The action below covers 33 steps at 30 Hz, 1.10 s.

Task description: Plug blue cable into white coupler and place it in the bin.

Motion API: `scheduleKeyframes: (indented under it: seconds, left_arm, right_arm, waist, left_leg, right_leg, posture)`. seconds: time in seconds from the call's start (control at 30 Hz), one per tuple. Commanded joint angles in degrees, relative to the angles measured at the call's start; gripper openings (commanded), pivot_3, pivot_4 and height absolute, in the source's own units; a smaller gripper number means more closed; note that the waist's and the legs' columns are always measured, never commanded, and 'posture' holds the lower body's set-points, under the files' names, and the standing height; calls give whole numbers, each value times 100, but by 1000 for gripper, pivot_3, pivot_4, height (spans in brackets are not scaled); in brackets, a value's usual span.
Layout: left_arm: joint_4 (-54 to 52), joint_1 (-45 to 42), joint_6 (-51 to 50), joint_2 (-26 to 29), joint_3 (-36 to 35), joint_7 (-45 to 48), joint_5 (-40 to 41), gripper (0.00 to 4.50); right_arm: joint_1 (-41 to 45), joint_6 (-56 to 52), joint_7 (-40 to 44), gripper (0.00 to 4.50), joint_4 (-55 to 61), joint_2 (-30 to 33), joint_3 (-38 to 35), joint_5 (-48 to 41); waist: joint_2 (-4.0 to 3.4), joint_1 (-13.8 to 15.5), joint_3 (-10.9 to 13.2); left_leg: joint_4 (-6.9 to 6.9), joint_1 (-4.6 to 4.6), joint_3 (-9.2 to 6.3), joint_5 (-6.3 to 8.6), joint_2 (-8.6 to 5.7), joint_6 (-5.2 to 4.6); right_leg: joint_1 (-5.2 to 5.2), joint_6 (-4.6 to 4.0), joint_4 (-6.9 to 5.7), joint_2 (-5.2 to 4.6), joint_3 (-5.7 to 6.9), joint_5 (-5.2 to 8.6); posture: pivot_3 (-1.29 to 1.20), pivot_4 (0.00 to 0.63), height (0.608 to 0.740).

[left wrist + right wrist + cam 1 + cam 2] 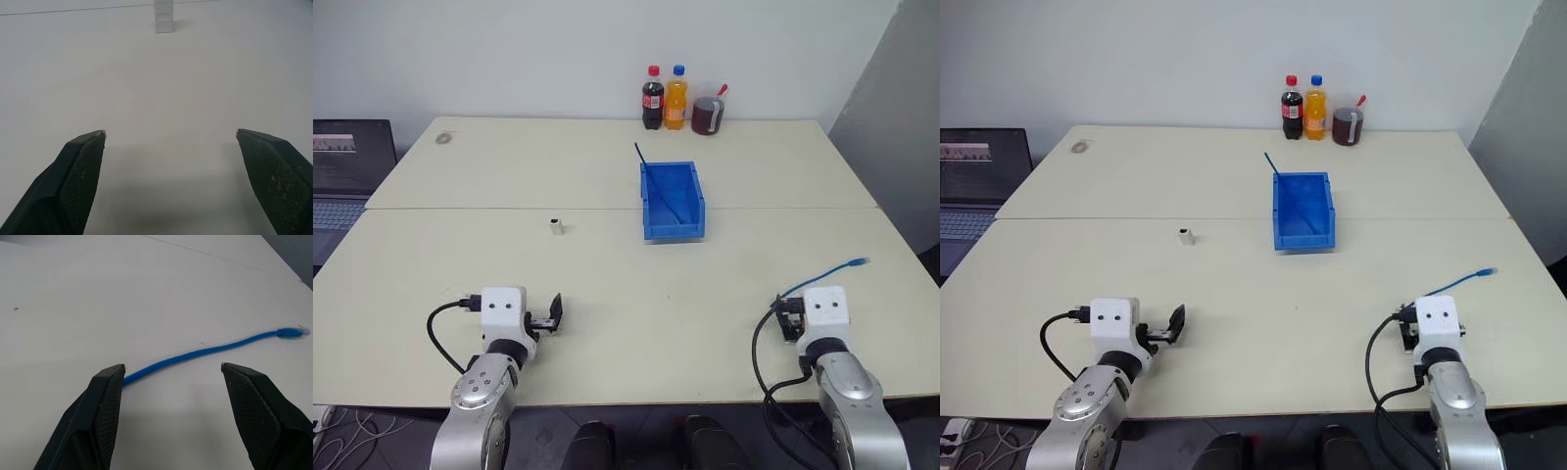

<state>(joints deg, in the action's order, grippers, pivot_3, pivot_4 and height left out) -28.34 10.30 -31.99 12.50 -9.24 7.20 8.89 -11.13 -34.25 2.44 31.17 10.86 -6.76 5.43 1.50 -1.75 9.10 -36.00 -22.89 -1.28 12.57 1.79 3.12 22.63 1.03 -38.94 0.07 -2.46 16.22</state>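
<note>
The blue cable (832,269) lies on the table at the near right, with one plug end (292,332) pointing away from me. My right gripper (172,366) hovers open just short of the cable's near end, with nothing between its fingers. The tiny white coupler (557,226) stands upright near the table's middle seam, left of the bin (674,231). My left gripper (170,133) is open and empty near the front edge, well short of the white coupler (164,14) straight ahead of it. The bright blue bin sits at the centre of the table.
A thin dark-blue strand (641,157) leans out of the bin's far left corner. Two bottles (664,98) and a jar of dark liquid (708,116) stand at the back edge. A laptop (347,166) sits off the table's left side.
</note>
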Motion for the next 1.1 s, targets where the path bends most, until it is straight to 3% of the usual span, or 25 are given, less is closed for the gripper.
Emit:
scheduleKeyframes:
  seconds: [0.03,0.5,0.63,0.87,1.1]
  left_arm:
    - [-13,-81,119,-7,7,108,96,4492]
    - [163,-275,375,26,128,253,7,4492]
    - [184,-383,516,300,329,664,5,4492]
    - [369,-1807,329,1346,799,2886,1094,4492]
    - [1260,-3587,690,2011,1773,5241,1494,4492]
  right_arm:
    - [47,-53,-117,3318,265,-105,-171,-41]
    - [158,-165,-136,3318,296,-168,-126,38]
    - [256,-238,-208,3318,328,-201,-166,57]
    - [1626,-1460,-736,3318,22,-365,-776,68]
    - [3589,-1554,-1510,3318,-2346,-23,-1593,66]
  waist:
    - [-1,-2,1]
    - [0,0,2]
    - [1,-2,4]
    - [0,2,22]
    - [7,-11,33]
  left_leg:
    - [0,0,0,0,0,0]
    - [1,-1,-3,0,0,0]
    - [2,-2,-2,0,-1,0]
    - [1,-6,-6,-1,0,1]
    - [5,-16,18,0,-12,0]
  right_leg:
    - [0,-1,0,0,0,1]
    - [0,-5,1,-1,5,3]
    - [0,-5,2,-1,3,4]
    - [6,-17,-3,3,10,10]
    - [13,8,10,4,7,0]
  posture:
    - [0,150,740]
    - [0,150,740]
    - [0,150,740]
    - [0,150,740]
    - [0,150,740]
